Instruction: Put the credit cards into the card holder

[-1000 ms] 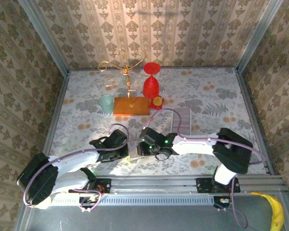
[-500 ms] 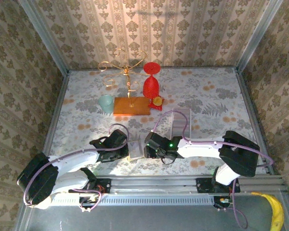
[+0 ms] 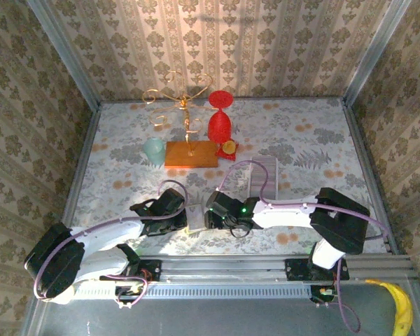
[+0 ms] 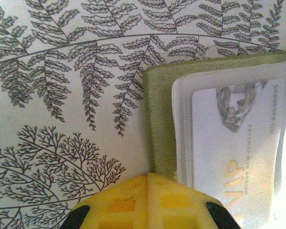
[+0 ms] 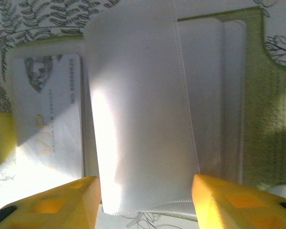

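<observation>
Nearest, a banana (image 3: 400, 308) lies at the right, off the tabletop (image 3: 315, 140) and below the rail that carries the arm bases.

Just beyond the bases, the two arms meet at the near middle of the tabletop, with the holder (image 3: 194, 217) lying flat between them. The left fingers (image 3: 180, 215) sit at its left edge and the right fingers (image 3: 211, 212) at its right.

From the left wrist, the left fingers (image 4: 148, 181) are closed tight together, their tips touching the olive edge of the holder (image 4: 159, 119). Whether they pinch that edge or only press on it I cannot tell. A whitish card (image 4: 233, 157) marked VIP sits inside the holder's clear pocket, just beside those tips.

From the right wrist, the right fingers (image 5: 145, 183) stand apart. A clear sleeve (image 5: 138, 109) of the holder (image 5: 267, 109) rises between them and spans the gap; contact with either finger is unclear. The card (image 5: 47, 109) lies to the left of the sleeve.

Farther right lies a grey ridged piece (image 3: 264, 175), too small to identify. Beyond are an orange block (image 3: 190, 154) with a gold wire stand (image 3: 182, 105), a teal cup (image 3: 154, 150) to the left and a red goblet (image 3: 220, 119) to the right.
</observation>
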You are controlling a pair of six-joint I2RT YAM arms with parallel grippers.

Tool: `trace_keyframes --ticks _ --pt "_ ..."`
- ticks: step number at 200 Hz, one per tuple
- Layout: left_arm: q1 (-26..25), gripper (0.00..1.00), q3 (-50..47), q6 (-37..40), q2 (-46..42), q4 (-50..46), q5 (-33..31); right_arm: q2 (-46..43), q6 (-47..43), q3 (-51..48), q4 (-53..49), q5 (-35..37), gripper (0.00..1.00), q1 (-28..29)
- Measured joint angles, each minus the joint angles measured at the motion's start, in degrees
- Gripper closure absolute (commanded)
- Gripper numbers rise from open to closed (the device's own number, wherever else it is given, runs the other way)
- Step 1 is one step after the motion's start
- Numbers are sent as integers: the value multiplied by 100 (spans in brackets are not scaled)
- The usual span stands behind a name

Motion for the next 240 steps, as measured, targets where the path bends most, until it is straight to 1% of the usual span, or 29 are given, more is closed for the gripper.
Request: trace_keyframes --ticks 49,142,204,240 --pt "0 100 -42 0 -22 52 2 151 120 83 461 -179 45 2" --pt "0 100 -184 -2 -142 221 9 149 413 81 1237 -457 50 109" --pt "0 100 -575 -116 -684 511 -11 175 667 59 1650 -614 53 160" --pt "-2 100 -737 -286 -1300 267 -101 326 761 59 1838 -702 57 168"
